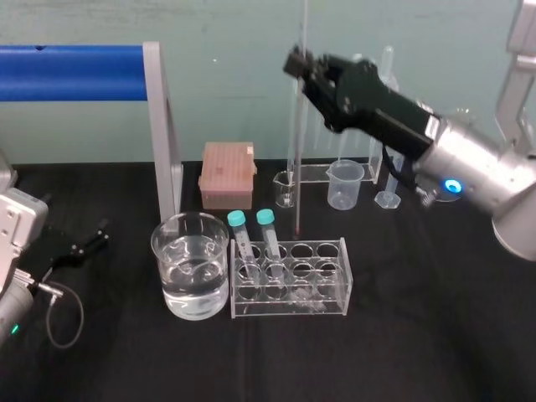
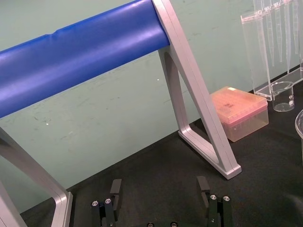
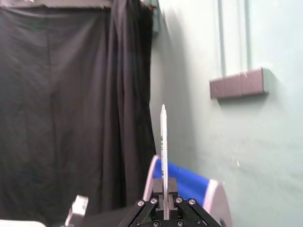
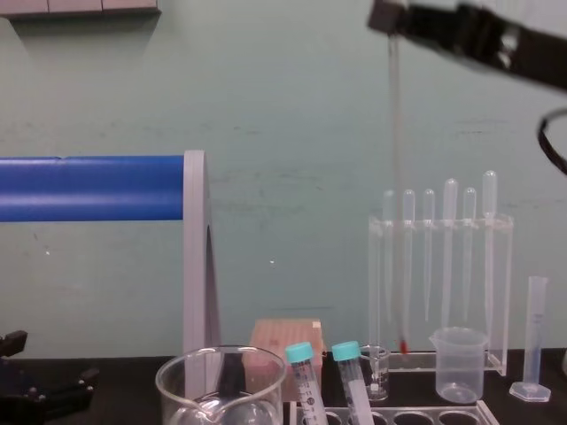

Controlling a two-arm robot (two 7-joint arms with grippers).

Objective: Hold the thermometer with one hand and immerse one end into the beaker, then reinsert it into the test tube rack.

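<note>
Right hand (image 1: 295,67) fingers grip the thermometer (image 1: 294,159) high up; its hanging tip may strike the beaker (image 1: 163,268) rim. Left hand (image 2: 159,184) idle, open.

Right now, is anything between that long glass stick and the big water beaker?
Yes. The right tool holds the thermometer over the rack; two teal-capped tubes stand between its tip and the beaker.

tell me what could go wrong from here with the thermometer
The right gripper grips the thermometer far above its tip, so the long free lower end could swing or slip. The teal-capped tubes stand between its tip and the beaker; a low sideways move may knock them or strike the glass rim. The left gripper lies parked at the table's left.
</note>
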